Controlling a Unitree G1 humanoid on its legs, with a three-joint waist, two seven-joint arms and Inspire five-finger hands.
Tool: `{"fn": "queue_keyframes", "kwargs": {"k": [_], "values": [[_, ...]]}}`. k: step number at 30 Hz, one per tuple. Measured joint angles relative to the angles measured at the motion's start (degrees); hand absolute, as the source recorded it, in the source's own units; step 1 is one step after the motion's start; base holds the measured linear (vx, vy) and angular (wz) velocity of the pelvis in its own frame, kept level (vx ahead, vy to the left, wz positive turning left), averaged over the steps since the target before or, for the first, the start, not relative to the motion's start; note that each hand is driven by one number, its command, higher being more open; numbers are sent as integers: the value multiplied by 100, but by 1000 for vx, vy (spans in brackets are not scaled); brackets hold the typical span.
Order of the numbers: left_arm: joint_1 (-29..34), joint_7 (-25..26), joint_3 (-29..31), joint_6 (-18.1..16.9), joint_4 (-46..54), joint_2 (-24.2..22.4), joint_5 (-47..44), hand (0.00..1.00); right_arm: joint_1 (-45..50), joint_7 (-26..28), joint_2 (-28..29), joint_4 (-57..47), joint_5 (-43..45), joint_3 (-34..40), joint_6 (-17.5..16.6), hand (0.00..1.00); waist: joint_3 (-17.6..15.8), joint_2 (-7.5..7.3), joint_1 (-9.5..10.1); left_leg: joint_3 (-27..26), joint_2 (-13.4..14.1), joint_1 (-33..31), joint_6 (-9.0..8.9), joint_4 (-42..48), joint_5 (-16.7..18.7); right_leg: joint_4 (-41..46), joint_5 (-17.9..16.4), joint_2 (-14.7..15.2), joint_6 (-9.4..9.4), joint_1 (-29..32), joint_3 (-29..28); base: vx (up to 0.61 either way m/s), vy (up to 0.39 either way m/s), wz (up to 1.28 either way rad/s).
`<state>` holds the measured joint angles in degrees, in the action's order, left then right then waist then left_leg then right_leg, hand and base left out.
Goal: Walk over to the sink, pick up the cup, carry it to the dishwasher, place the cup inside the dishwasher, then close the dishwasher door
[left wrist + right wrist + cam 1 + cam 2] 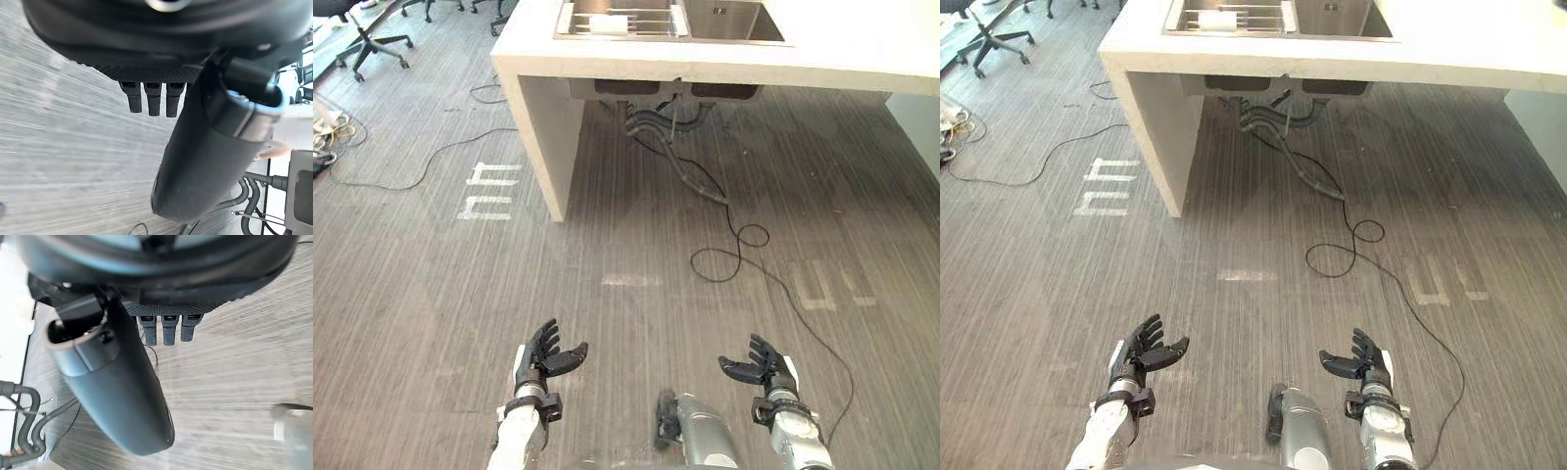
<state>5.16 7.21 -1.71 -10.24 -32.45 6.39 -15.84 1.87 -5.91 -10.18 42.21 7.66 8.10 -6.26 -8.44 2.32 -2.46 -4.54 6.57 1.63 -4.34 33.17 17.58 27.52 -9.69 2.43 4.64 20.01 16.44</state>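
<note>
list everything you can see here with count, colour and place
counter: one, white, ahead, top of the head views
sink: one, steel, two basins, set in the counter
rack: one, metal, in the left basin; a white item on it, too small to tell
hoses: several, dark grey, under the sink
office chairs: at least two, black, far left
tape marks: white, on the floor left of the counter's leg
floor: grey, striped
left hand: one, dark, open, lower left
right hand: one, dark, open, lower right
</note>
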Motion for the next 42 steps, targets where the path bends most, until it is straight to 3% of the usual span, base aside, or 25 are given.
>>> {"fn": "queue_keyframes", "kwargs": {"k": [1,3,5,7,9,10,11,12,13,15,19,20,21,22,24,25,27,30,31,33,36,38,39,41,42], "values": [[-24,-5,0,0,-4,-40,-1,90,8,1,0,2,5,-12,0,90,-16,-7,8,44,81,-273,-10,648,-283,-252,22,-46,19,-252,20,623,-209,23],[15,-49,-39,-2,7,-109,-1,90,160,-23,28,23,110,-134,-10,90,-93,-40,35,-123,485,-818,96,2524,-214,-1165,42,-266,29,-1549,62,573,-155,9],[14,-92,-100,-2,47,-108,-15,90,129,-42,28,26,235,-133,-88,90,-133,-102,108,-292,584,-1291,205,2906,-133,-1616,52,-289,13,-2128,-62,432,-56,-22],[-60,-104,-101,-11,154,-121,-56,90,-1,-71,21,56,245,-64,-126,90,-157,-56,187,-293,522,-1986,179,2625,-108,-1914,82,-286,-35,-2360,-205,421,38,-38],[-154,-96,-95,-15,189,-128,-54,90,-154,-82,89,210,245,76,-120,90,-302,-55,322,-280,180,-2421,141,1163,-157,-2124,65,-141,-116,-2669,-356,349,147,-33],[-156,-96,-95,-14,192,-129,-54,90,-155,-83,91,213,244,83,-118,90,-314,-53,326,-281,151,-2426,139,1024,-184,-2134,63,-131,-126,-2696,-362,365,190,-19],[-129,-87,-95,-15,277,-195,-52,90,-104,-93,105,228,244,176,-118,90,-351,-35,330,-245,-124,-2416,145,-706,-912,-2209,-141,-59,-434,-2894,-400,316,176,-10],[-115,-81,-95,-16,320,-236,-52,90,-97,-98,73,247,243,187,-115,90,-320,126,332,-191,-130,-2376,136,-1287,-1381,-2226,-237,-135,-550,-2953,-441,485,280,-15],[-186,-35,-88,-8,353,-230,-53,90,-177,-127,149,395,243,167,-57,90,-394,10,332,-179,-267,-2298,430,-1334,-1852,-2189,-416,-20,-634,-3060,-584,403,228,-8],[-157,7,-84,-6,683,-236,-54,90,-139,-118,173,397,231,165,-58,90,-399,-123,350,-265,-559,-2385,729,-1068,-1417,-1892,-642,296,-774,-2966,-837,446,238,7],[268,39,-117,-4,1687,-253,-53,90,-123,-92,205,463,214,135,-57,90,-395,-138,376,-480,-817,-1988,874,-1102,-971,-250,-739,700,-969,-2426,-1238,341,166,-12],[351,38,-180,-13,2031,-193,-53,90,-87,-76,224,474,181,97,-54,90,-397,-151,381,-516,-877,-1733,868,-1176,-873,750,-530,822,-1347,-2058,-1348,483,124,-8],[395,44,-266,-20,2335,-114,-54,90,-51,-66,232,498,137,29,-52,90,-396,-157,376,-525,-903,-1469,953,-1187,-731,1632,-348,901,-1571,-1773,-1399,405,87,-7],[412,46,-305,-23,2482,-68,-54,90,-37,-47,249,499,113,14,-47,90,-396,-157,378,-522,-903,-1338,970,-1180,-622,1991,-359,909,-1551,-1634,-1390,508,26,-4],[481,50,-464,-44,3173,9,-56,90,55,7,272,451,90,-85,-47,90,-390,-157,276,-403,-886,-864,916,-1201,-354,2989,-600,928,-1134,-997,-1156,421,-38,15],[484,48,-529,-66,3345,2,-55,90,87,16,273,437,69,-92,-47,90,-388,-156,265,-365,-872,-759,886,-1226,-288,3049,-661,927,-1030,-829,-1097,404,-112,26],[479,43,-700,-259,3826,-68,-56,90,91,70,272,443,-45,-157,-43,90,-379,-146,250,-306,-690,-468,735,-1315,-185,2761,-887,885,-658,-131,-913,461,-204,11],[464,55,-766,-392,4264,-174,-57,90,97,120,287,417,-86,-264,-44,90,-383,-111,176,-185,-237,-160,407,-1310,11,1704,-838,659,-637,561,-741,466,-311,12],[490,128,-766,-494,4425,-101,-56,90,282,100,261,423,-110,-380,-78,90,-271,-304,123,-113,-198,7,71,-1088,298,210,652,666,-632,469,-763,459,-319,15],[466,177,-766,-511,4372,-282,-61,90,281,96,35,506,-111,-387,-79,90,-157,16,168,55,128,93,20,-1034,365,430,357,390,-456,410,-660,446,-288,-10],[319,287,-850,-514,4576,-365,-46,90,318,88,-88,545,-109,-326,-81,90,-131,59,137,159,225,205,-109,-1002,-95,534,-46,325,-340,221,-543,402,-277,11],[253,348,-955,-515,4799,-431,-43,90,439,89,-43,668,-106,-339,-75,90,-146,71,135,454,446,-81,-265,16,-535,49,-101,165,-276,-437,-296,295,-236,44],[258,405,-999,-544,4991,-513,-44,90,549,91,21,668,-105,-351,-79,90,-152,91,179,597,553,-376,-397,864,-458,-288,-76,40,-236,-863,-184,189,-153,29],[266,542,-995,-682,5305,-579,-40,90,664,74,41,682,-93,-369,-111,90,-130,158,230,518,710,-828,-307,1791,-392,-743,-31,-142,-183,-1398,-69,204,-94,16],[267,631,-975,-805,5498,-585,-40,90,683,71,37,701,-92,-388,-147,90,-106,202,283,392,782,-1094,-137,2025,-303,-989,-17,-241,-160,-1637,-60,211,-39,7]]}}
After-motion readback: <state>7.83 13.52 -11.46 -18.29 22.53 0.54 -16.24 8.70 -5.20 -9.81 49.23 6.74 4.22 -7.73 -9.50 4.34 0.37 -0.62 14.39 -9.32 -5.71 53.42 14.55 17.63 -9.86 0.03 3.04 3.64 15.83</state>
